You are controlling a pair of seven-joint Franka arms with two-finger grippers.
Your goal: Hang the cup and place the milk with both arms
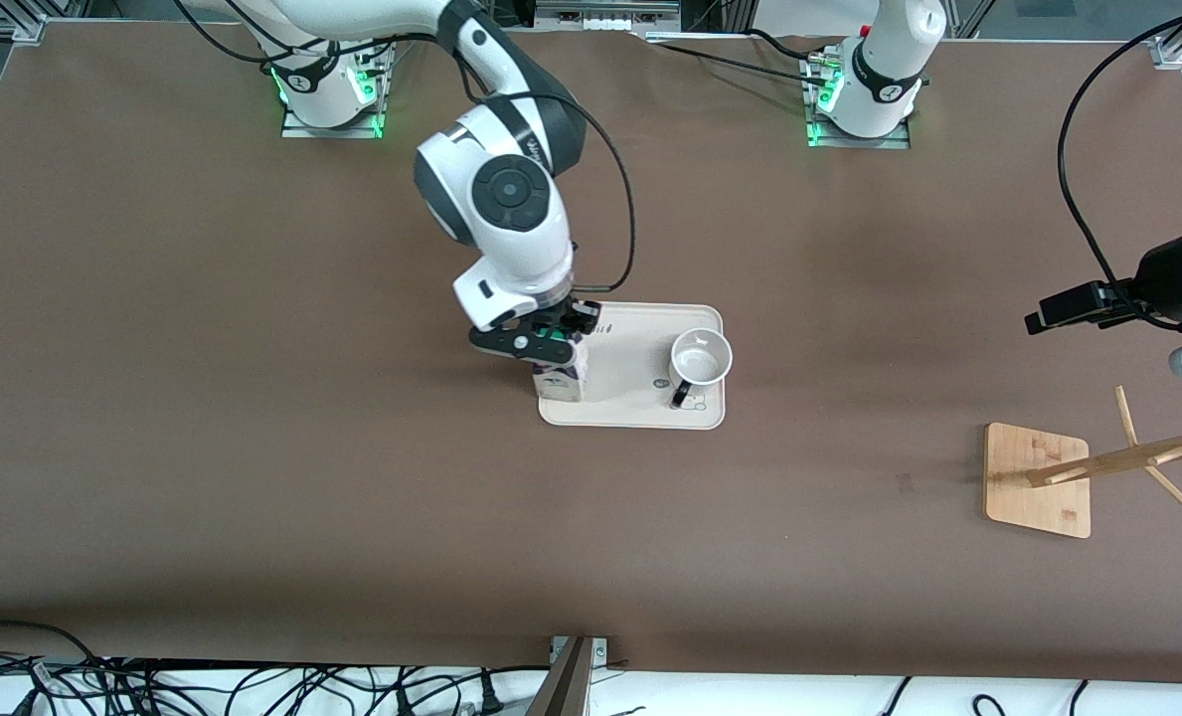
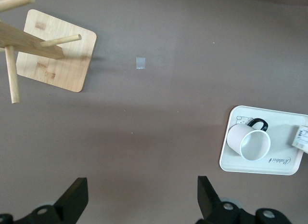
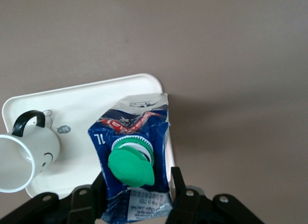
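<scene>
Right hand [image 3: 137, 192] clamps the milk [image 3: 132, 156] — upright on the tray [image 1: 640, 413].

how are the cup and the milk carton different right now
The cup is round, white with a printed face and a black handle; the milk carton is boxy, blue and white, with a green cap. The cup stands free and open-topped at the tray's end toward the left arm; the milk carton sits at the end toward the right arm, clamped in the right gripper. The left gripper waits open over bare table. Both stand upright on the same tray.
</scene>
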